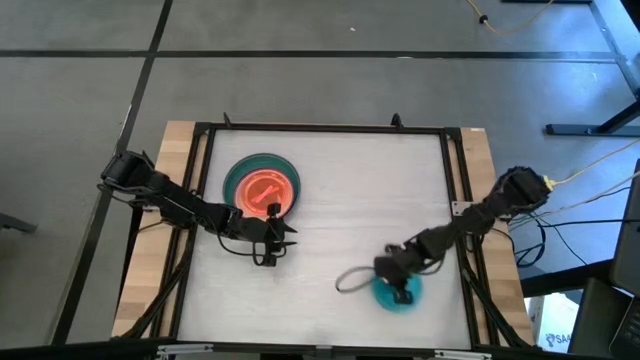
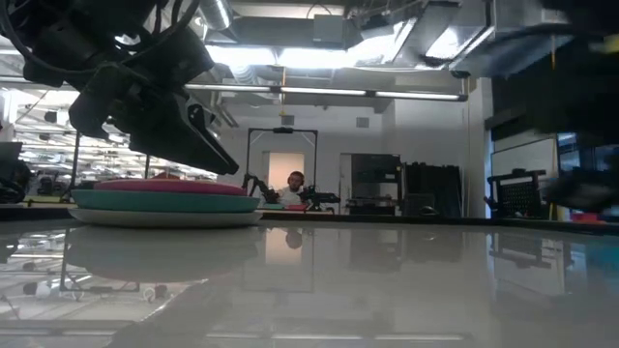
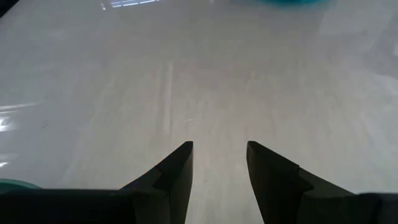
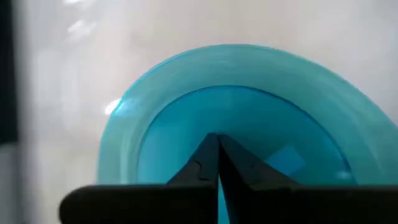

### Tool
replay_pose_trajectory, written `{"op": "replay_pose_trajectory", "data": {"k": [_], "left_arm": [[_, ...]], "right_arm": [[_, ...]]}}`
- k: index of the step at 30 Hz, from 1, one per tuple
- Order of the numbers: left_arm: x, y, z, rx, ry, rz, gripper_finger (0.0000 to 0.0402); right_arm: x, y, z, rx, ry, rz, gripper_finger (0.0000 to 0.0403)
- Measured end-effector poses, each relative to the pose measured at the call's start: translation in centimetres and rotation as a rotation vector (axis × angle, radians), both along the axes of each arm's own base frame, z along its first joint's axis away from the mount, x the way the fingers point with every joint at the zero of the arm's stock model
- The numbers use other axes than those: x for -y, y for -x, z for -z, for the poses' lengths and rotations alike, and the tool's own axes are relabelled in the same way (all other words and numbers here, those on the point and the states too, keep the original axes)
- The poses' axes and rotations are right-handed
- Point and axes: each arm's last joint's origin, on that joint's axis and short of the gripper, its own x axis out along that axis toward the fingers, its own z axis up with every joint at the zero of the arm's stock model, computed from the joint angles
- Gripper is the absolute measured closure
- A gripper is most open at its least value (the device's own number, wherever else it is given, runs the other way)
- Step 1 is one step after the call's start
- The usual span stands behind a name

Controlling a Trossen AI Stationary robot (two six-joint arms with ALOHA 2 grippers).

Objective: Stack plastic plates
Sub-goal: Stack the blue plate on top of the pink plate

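Nearest me, my right gripper [image 1: 398, 292] sits over the small cyan bowl [image 4: 236, 118] at the table's [image 1: 400, 200] front right, its fingers pressed together with their tips over the bowl's middle. Farther in, my left gripper [image 3: 219, 155] hangs over bare tabletop with its fingers spread and empty. Just beyond it stands the stack [image 2: 162, 201], an orange plate [image 1: 264, 193] on top and a dark teal plate [image 1: 236, 172] showing around it.
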Motion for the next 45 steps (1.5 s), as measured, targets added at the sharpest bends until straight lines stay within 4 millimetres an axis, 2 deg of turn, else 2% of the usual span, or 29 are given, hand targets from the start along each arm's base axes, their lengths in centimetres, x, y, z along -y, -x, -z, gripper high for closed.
{"op": "replay_pose_trajectory", "data": {"k": [4, 9, 15, 20, 22, 25, 28, 30, 32, 36, 40, 45], "left_arm": [[0.0, 0.0, 0.0, 0.0, -0.005, -0.001, 0.0257], [0.0, 0.0, 0.0, 0.0, -0.005, -0.001, 0.0257], [0.0, -0.1, -0.1, 0.01, -0.005, 0.0, 0.0257], [0.0, -0.2, -0.2, 0.028, 0.0, -0.001, 0.0257], [0.0, -0.2, -0.3, 0.035, 0.001, -0.003, 0.0257], [0.0, -0.3, -0.4, 0.048, 0.002, -0.008, 0.0257], [0.0, -0.4, -0.6, 0.068, -0.003, -0.008, 0.0257], [0.0, -0.7, -0.6, 0.094, -0.039, 0.005, 0.0257], [0.0, -1.4, -0.4, 0.104, -0.073, 0.02, 0.0257], [0.3, -4.1, 0.5, 0.053, -0.098, 0.096, 0.0257], [0.8, -7.7, 1.0, -0.028, -0.102, 0.199, 0.0257], [1.1, -11.4, 1.3, -0.138, -0.151, 0.267, 0.0257]], "right_arm": [[2.6, -2.2, -0.5, 0.158, 0.21, 0.092, 0.0397], [6.7, -4.2, -0.6, 0.271, 0.42, 0.237, 0.0398], [11.4, -6.5, 1.0, 0.3, 0.47, 0.283, 0.0397], [13.5, -8.8, 1.9, 0.481, 0.49, 0.298, 0.0398], [13.9, -9.4, 1.6, 0.572, 0.509, 0.293, 0.0398], [14.2, -10.7, 0.2, 0.716, 0.595, 0.307, 0.0398], [14.3, -11.1, -0.4, 0.736, 0.686, 0.296, 0.0398], [14.1, -11.0, -1.7, 0.756, 0.712, 0.274, 0.0398], [13.5, -10.8, -3.8, 0.802, 0.741, 0.26, 0.0398], [12.1, -8.7, -7.0, 0.797, 0.8, 0.239, 0.0398], [10.9, -6.7, -9.8, 0.856, 0.791, 0.246, 0.0398], [9.7, -4.9, -10.4, 0.888, 0.773, 0.218, 0.0398]]}}
